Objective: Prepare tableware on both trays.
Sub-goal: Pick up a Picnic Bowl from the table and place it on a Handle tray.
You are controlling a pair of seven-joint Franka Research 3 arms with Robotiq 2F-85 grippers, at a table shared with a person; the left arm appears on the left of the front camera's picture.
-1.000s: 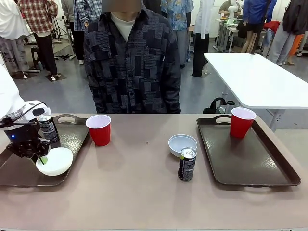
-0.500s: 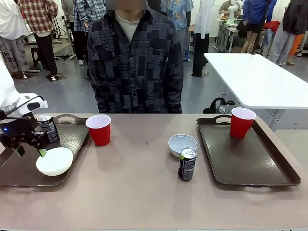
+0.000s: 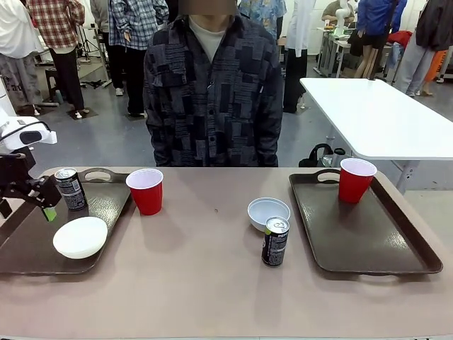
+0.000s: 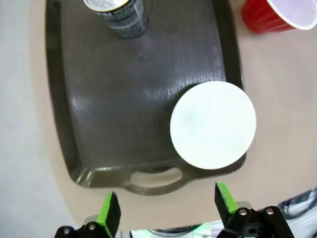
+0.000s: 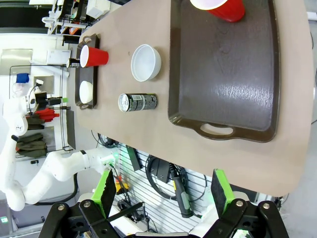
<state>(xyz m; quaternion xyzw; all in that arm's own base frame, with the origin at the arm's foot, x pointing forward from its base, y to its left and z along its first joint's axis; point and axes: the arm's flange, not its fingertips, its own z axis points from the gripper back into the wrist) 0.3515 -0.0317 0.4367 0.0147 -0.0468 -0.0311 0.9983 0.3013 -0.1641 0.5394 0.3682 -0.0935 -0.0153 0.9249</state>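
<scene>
Front view: red cup (image 3: 145,191) upright on table (image 3: 212,283), just right of left tray (image 3: 106,204) rim. Left gripper (image 3: 27,209) hangs above that tray's left edge, jaws wide, empty. Cup lies to its right, so it's the nearer one. Right gripper (image 5: 162,191) wide too, empty, well above table.

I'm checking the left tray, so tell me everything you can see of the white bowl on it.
The white bowl is small, round and creamy, with a smooth, plain surface; its material is hard to tell. It stands upright and looks empty, in the near right corner of the left tray, against the rim. Only the tray touches it. The black can stands apart at the far end, and the left gripper hangs above, fingers open.
</scene>
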